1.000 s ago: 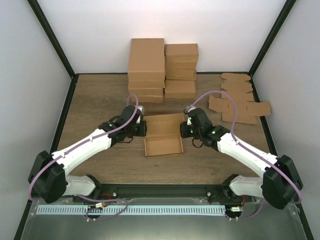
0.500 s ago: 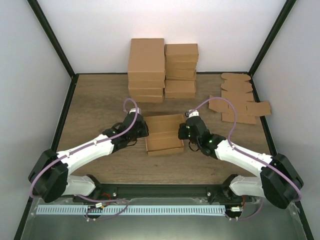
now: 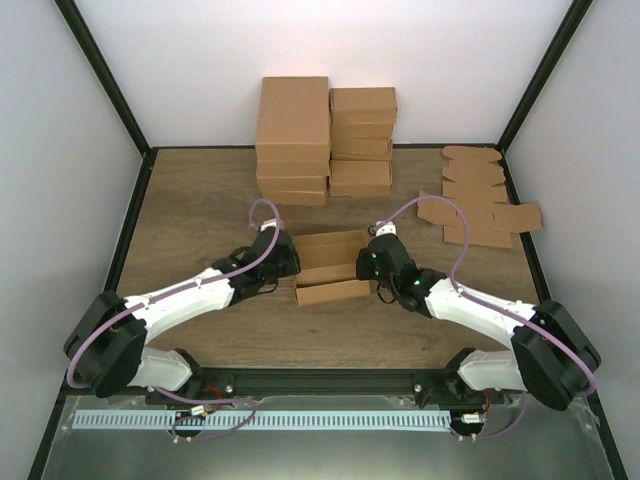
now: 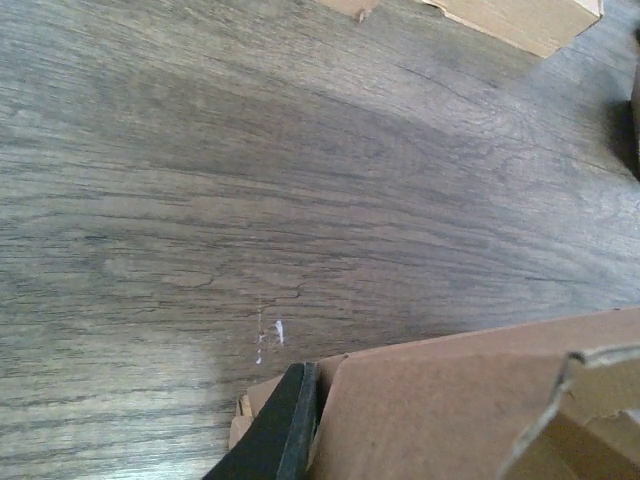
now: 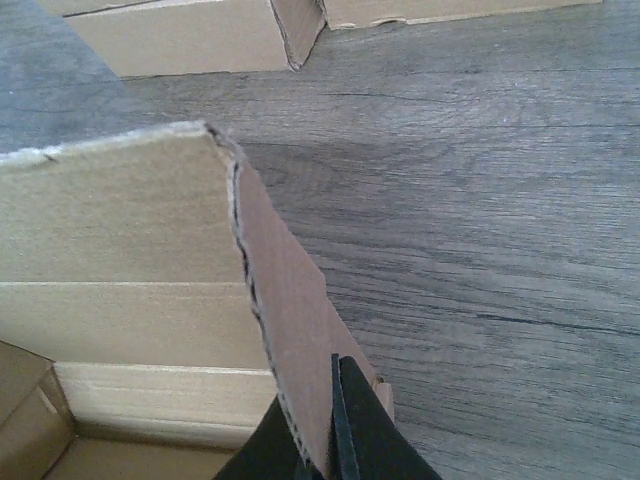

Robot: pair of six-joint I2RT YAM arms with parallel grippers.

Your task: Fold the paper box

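Note:
The paper box [image 3: 332, 265] is a brown cardboard carton, partly folded, lying in the middle of the table between my two grippers. My left gripper [image 3: 287, 262] is at its left side wall. In the left wrist view one black finger [image 4: 275, 435] presses on the outside of the cardboard wall [image 4: 450, 400]; the other finger is hidden. My right gripper [image 3: 370, 264] is at the box's right side. In the right wrist view its black fingers [image 5: 350, 430] are shut on the upright right wall [image 5: 285, 320], with the box's inside [image 5: 130, 330] to the left.
Stacks of ready-made brown cartons [image 3: 325, 135] stand at the back middle; parts show at the top of both wrist views [image 5: 190, 30] [image 4: 520, 15]. Flat brown blanks [image 3: 480, 200] lie at the back right. The black frame rail [image 3: 330, 382] runs along the near edge.
Both grippers have moved down a little, staying beside the box. The box's near part has swung up and back, so the box looks shorter from above.

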